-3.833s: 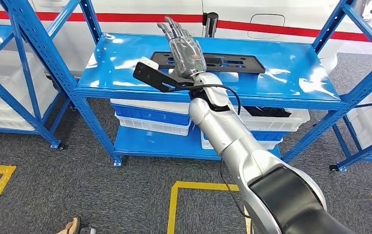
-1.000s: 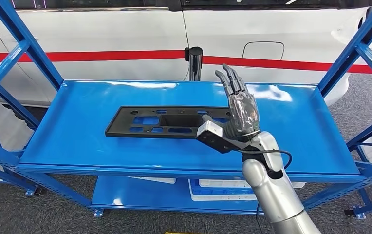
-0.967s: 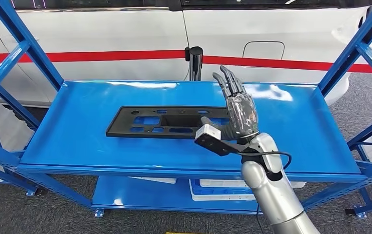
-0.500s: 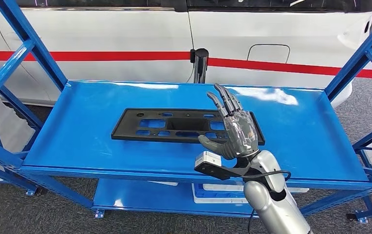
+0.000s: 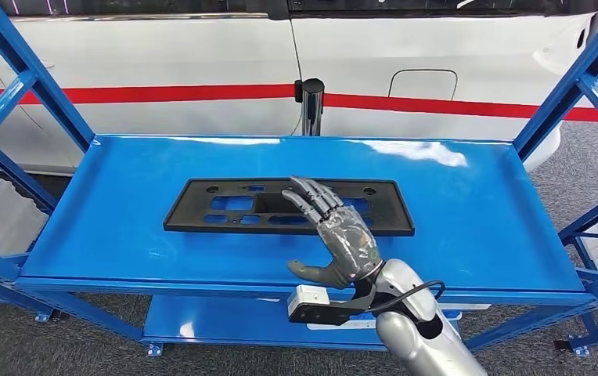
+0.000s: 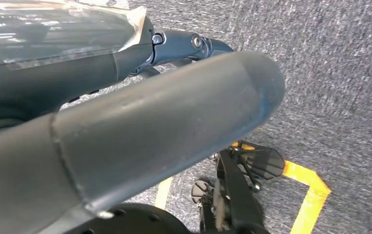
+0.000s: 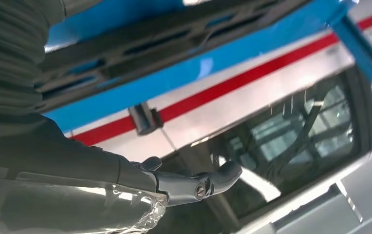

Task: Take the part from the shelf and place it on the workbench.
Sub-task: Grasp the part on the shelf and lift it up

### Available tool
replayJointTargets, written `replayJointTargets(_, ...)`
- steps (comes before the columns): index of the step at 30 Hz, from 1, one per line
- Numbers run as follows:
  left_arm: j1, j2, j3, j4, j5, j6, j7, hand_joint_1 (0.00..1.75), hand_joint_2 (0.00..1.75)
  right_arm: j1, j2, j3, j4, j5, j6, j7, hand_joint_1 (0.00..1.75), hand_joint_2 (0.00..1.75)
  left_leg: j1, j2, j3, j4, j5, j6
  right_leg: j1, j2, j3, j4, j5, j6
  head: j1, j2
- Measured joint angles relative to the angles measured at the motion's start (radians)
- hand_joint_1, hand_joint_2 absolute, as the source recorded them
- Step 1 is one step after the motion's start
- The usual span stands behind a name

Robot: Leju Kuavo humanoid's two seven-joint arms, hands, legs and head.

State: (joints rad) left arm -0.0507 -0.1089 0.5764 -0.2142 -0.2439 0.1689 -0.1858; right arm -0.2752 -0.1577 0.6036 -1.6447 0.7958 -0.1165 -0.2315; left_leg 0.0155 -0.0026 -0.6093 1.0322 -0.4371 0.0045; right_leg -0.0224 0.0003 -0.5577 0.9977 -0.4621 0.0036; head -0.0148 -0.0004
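**Right hand spread over shelf; part flat on top level**

The right hand [image 5: 341, 244] is held with fingers apart and empty, its fingertips [image 5: 302, 188] over the far half of the black part [image 5: 233, 207]. The part lies flat on the blue shelf [image 5: 108, 211]. The left hand [image 6: 101, 122] hangs above grey carpet [image 6: 330, 87], fingers extended, holding nothing. A white vehicle [image 5: 202, 55] stands behind.

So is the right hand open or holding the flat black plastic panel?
Open: the right hand hovers, fingers spread, over the flat black plastic panel.
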Motion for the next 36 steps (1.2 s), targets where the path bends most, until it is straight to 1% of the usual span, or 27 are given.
replayJointTargets(1, -0.001, 0.000, 0.003, 0.000, 0.000, 0.001, 0.002, 0.00, 0.00, -0.005, 0.003, 0.016, 0.016, 0.001, 0.007, 0.003, 0.00, 1.75, -0.003, -0.001, 0.011, -0.024, 0.003, 0.003, 0.002, 0.000, 0.000, -0.001, -0.001, 0.004, 0.000, 0.000)
replayJointTargets(2, -0.001, 0.000, 0.006, 0.000, 0.000, 0.002, 0.005, 0.00, 0.00, -0.010, 0.008, 0.029, 0.037, 0.002, 0.011, 0.007, 0.00, 1.75, -0.007, -0.002, 0.012, -0.026, -0.001, 0.008, 0.004, 0.000, 0.000, -0.002, -0.001, 0.009, 0.001, 0.000)
replayJointTargets(4, -0.002, -0.001, 0.011, 0.000, 0.000, 0.006, 0.011, 0.00, 0.00, -0.028, 0.024, 0.047, 0.092, 0.005, 0.015, 0.020, 0.00, 1.75, -0.011, -0.004, 0.014, -0.032, 0.003, 0.020, 0.005, -0.001, 0.002, -0.006, -0.001, 0.021, 0.001, 0.000)
replayJointTargets(5, -0.002, -0.002, 0.015, 0.000, 0.001, 0.007, 0.012, 0.00, 0.00, -0.040, 0.034, 0.052, 0.123, 0.006, 0.015, 0.025, 0.00, 1.75, -0.012, -0.005, 0.018, -0.037, 0.006, 0.022, 0.007, -0.001, 0.005, -0.010, 0.002, 0.020, 0.002, 0.000)
replayJointTargets(6, -0.002, -0.003, 0.020, 0.000, 0.001, 0.007, 0.014, 0.00, 0.00, -0.058, 0.044, 0.056, 0.156, 0.007, 0.014, 0.030, 0.00, 1.75, -0.013, -0.005, 0.021, -0.043, 0.011, 0.022, 0.009, -0.002, 0.008, -0.014, 0.003, 0.016, 0.004, 0.000)
replayJointTargets(8, -0.004, -0.008, 0.029, 0.000, 0.003, 0.002, 0.014, 0.00, 0.00, -0.096, 0.061, 0.060, 0.221, 0.008, 0.016, 0.036, 0.00, 1.75, -0.018, -0.007, 0.024, -0.046, 0.015, 0.017, 0.011, -0.003, 0.014, -0.021, 0.006, 0.006, 0.008, 0.000)
replayJointTargets(9, -0.004, -0.010, 0.033, 0.001, 0.004, 0.001, 0.014, 0.00, 0.00, -0.113, 0.068, 0.062, 0.252, 0.008, 0.019, 0.039, 0.00, 1.75, -0.021, -0.007, 0.024, -0.046, 0.015, 0.018, 0.011, -0.003, 0.016, -0.022, 0.006, 0.006, 0.009, 0.000)
replayJointTargets(14, -0.004, -0.018, 0.053, 0.001, 0.012, 0.009, 0.022, 0.00, 0.00, -0.174, 0.102, 0.078, 0.362, 0.030, 0.037, 0.052, 0.00, 1.75, -0.029, -0.008, 0.024, -0.046, 0.015, 0.029, 0.006, -0.003, 0.017, -0.030, 0.009, 0.012, 0.009, 0.000)
replayJointTargets(17, -0.004, -0.019, 0.056, 0.001, 0.006, 0.008, 0.024, 0.00, 0.00, -0.201, 0.118, 0.092, 0.421, 0.066, 0.014, 0.085, 0.00, 1.75, -0.031, -0.008, 0.023, -0.046, 0.015, 0.032, 0.004, -0.003, 0.017, -0.031, 0.012, 0.017, 0.009, 0.000)
replayJointTargets(20, -0.004, -0.019, 0.058, 0.001, -0.007, 0.000, 0.024, 0.00, 0.00, -0.230, 0.126, 0.097, 0.488, 0.099, -0.043, 0.116, 0.00, 1.75, -0.032, -0.008, 0.023, -0.046, 0.016, 0.033, 0.003, -0.003, 0.017, -0.032, 0.014, 0.021, 0.009, 0.000)
replayJointTargets(23, -0.004, -0.019, 0.062, 0.001, -0.018, -0.003, 0.024, 0.00, 0.00, -0.252, 0.130, 0.088, 0.549, 0.117, -0.083, 0.128, 0.00, 1.75, -0.032, -0.008, 0.023, -0.046, 0.017, 0.034, 0.004, -0.003, 0.016, -0.032, 0.015, 0.023, 0.009, 0.000)
replayJointTargets(29, -0.004, -0.019, 0.064, 0.001, -0.021, -0.004, 0.024, 0.00, 0.00, -0.273, 0.135, 0.071, 0.606, 0.121, -0.098, 0.128, 0.00, 1.75, -0.029, -0.007, 0.024, -0.046, 0.017, 0.034, 0.004, -0.003, 0.016, -0.032, 0.014, 0.027, 0.009, 0.000)
replayJointTargets(36, -0.004, -0.019, 0.064, 0.001, -0.021, -0.005, 0.024, 0.00, 0.00, -0.281, 0.142, 0.067, 0.625, 0.121, -0.099, 0.129, 0.00, 1.75, -0.027, -0.007, 0.025, -0.046, 0.017, 0.034, 0.004, -0.003, 0.016, -0.032, 0.014, 0.027, 0.009, 0.000)
